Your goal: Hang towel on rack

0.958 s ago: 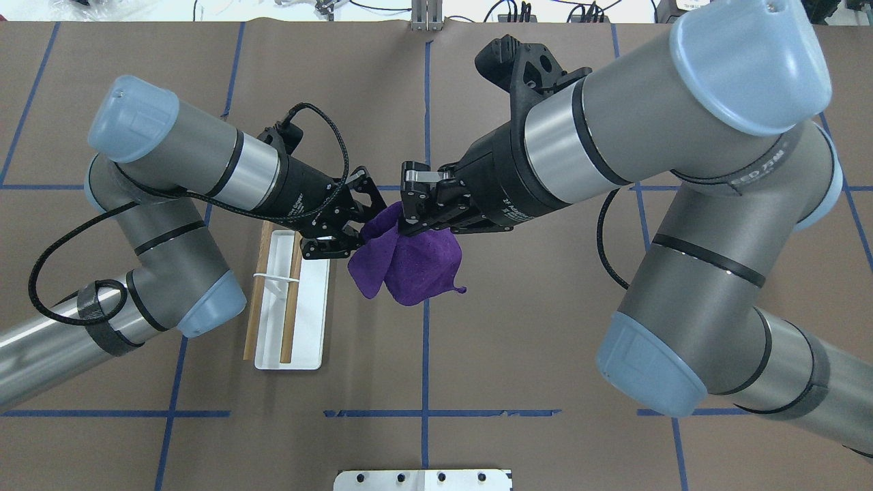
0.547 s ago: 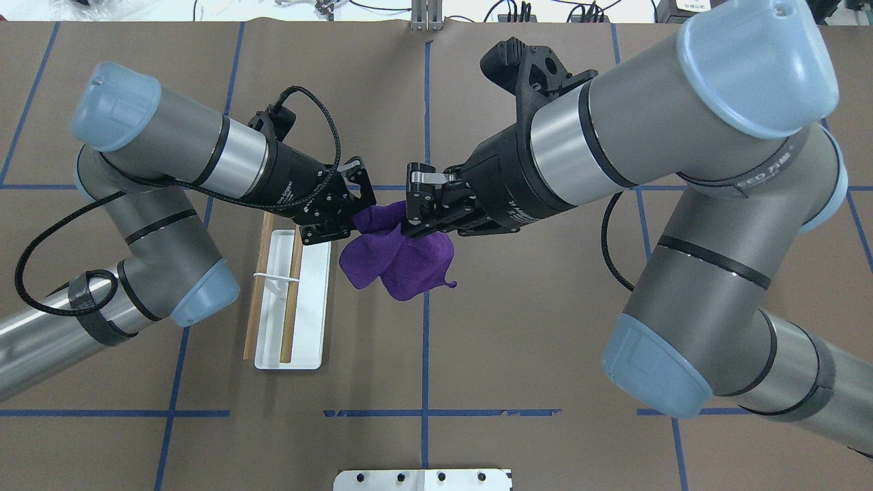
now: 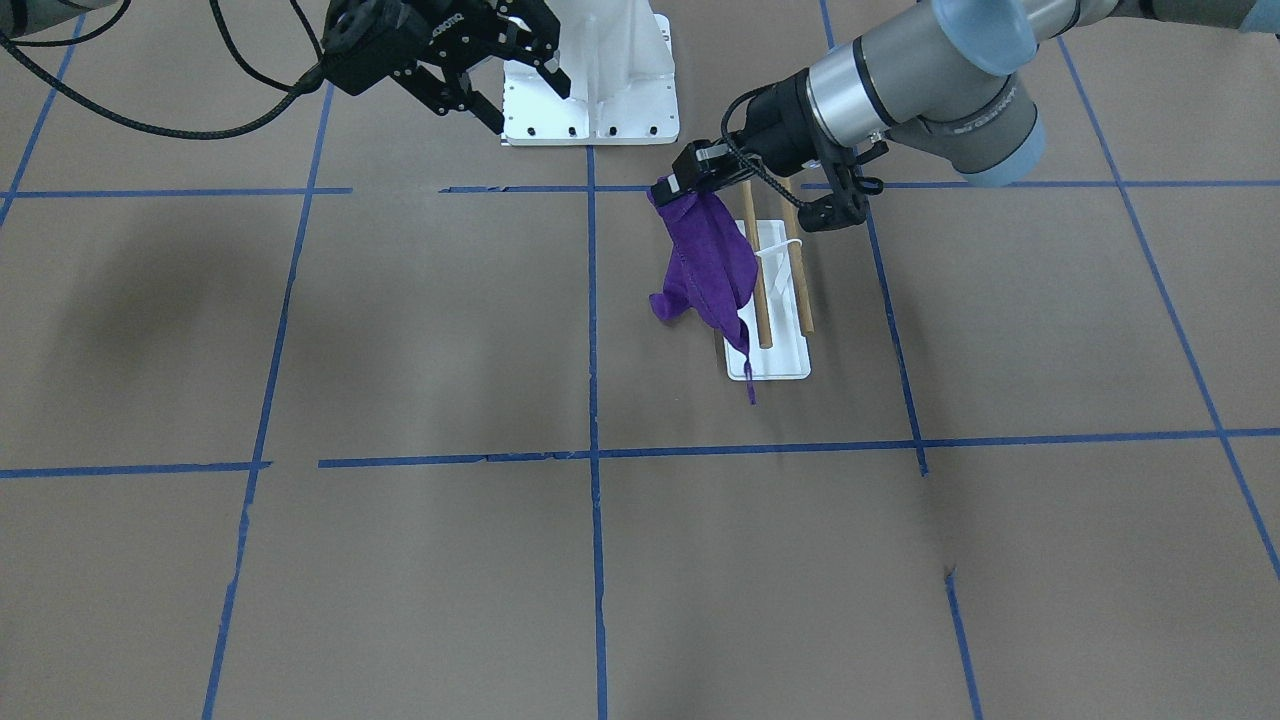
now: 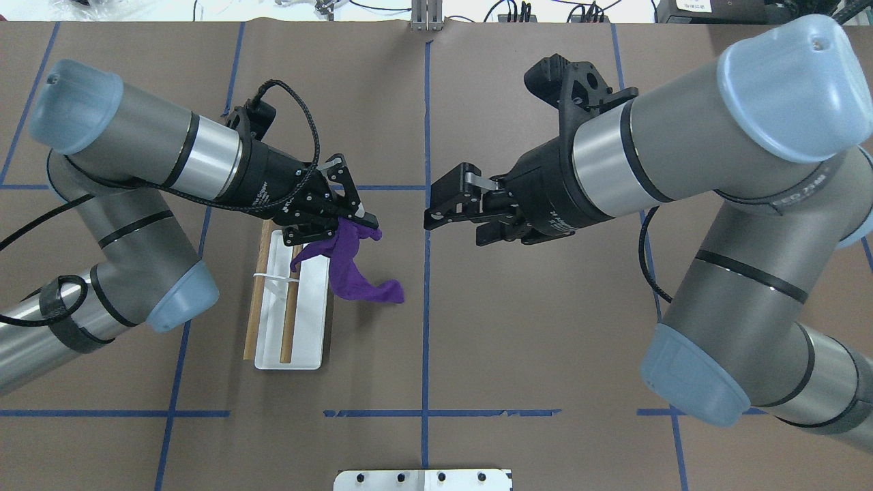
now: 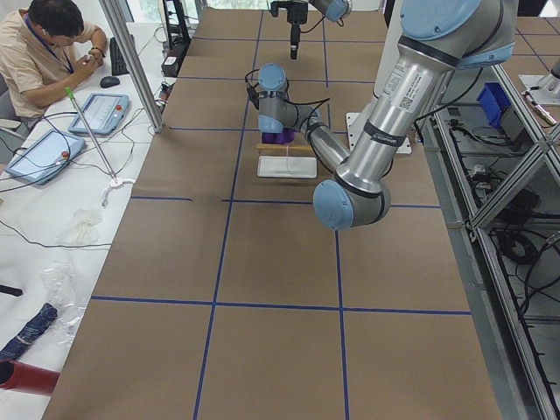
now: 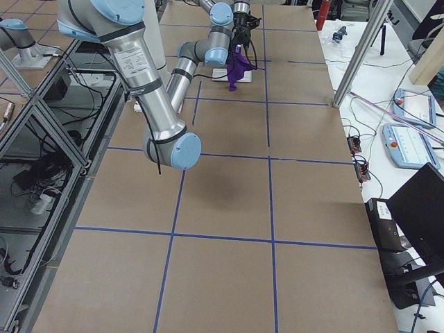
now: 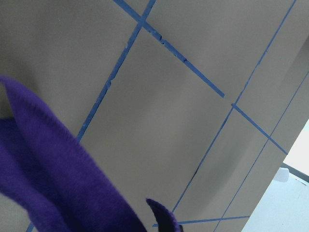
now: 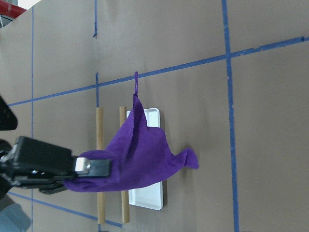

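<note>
The purple towel (image 4: 351, 273) hangs bunched from my left gripper (image 4: 365, 224), which is shut on its top edge. It dangles just beside the rack's inner side, above the table. The rack (image 4: 288, 320) has a white base and two wooden dowels (image 4: 254, 307), and the left gripper is over its far end. In the front view the towel (image 3: 712, 265) hangs in front of the rack (image 3: 775, 300). My right gripper (image 4: 434, 204) is open and empty, apart from the towel near the centre line. The right wrist view shows the towel (image 8: 140, 154) and the dowels (image 8: 99, 164).
A large white metal pedestal (image 3: 600, 80) with bolt holes stands at the robot's edge of the table (image 4: 423, 479). Blue tape lines (image 4: 426, 327) cross the brown table cover. An operator (image 5: 48, 44) sits beyond the table's far side.
My right gripper has let go of the towel, opened and pulled back to the right. My left gripper has carried the towel left toward the rack; it now hangs from that gripper alone.
</note>
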`<state>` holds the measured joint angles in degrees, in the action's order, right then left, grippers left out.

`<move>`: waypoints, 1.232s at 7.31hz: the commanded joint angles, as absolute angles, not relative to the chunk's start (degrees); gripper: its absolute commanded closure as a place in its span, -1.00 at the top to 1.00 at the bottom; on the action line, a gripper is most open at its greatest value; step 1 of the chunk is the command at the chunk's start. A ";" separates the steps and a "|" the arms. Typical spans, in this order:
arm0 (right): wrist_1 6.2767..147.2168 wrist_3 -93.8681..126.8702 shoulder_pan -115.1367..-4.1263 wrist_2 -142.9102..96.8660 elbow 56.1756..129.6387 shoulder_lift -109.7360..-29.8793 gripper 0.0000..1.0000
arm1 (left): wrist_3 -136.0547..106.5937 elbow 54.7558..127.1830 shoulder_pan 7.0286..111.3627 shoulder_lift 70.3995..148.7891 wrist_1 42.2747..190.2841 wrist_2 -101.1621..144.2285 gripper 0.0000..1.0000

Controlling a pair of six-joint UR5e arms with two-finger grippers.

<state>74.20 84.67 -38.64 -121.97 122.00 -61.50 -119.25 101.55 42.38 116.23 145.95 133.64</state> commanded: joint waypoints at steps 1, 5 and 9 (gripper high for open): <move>74.09 84.46 -40.42 -121.12 121.99 -65.29 1.00 | -113.77 105.46 43.50 109.11 146.34 133.94 -1.00; 74.09 83.85 -40.43 -118.92 121.64 -66.62 1.00 | -103.91 104.24 50.80 99.77 153.28 140.98 -1.00; 74.09 83.93 -40.69 -116.65 121.99 -68.63 1.00 | -100.48 98.54 51.68 97.93 153.72 140.45 0.47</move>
<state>74.09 83.86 -40.62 -118.11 121.79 -67.53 -101.83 100.18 51.35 99.31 153.42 140.74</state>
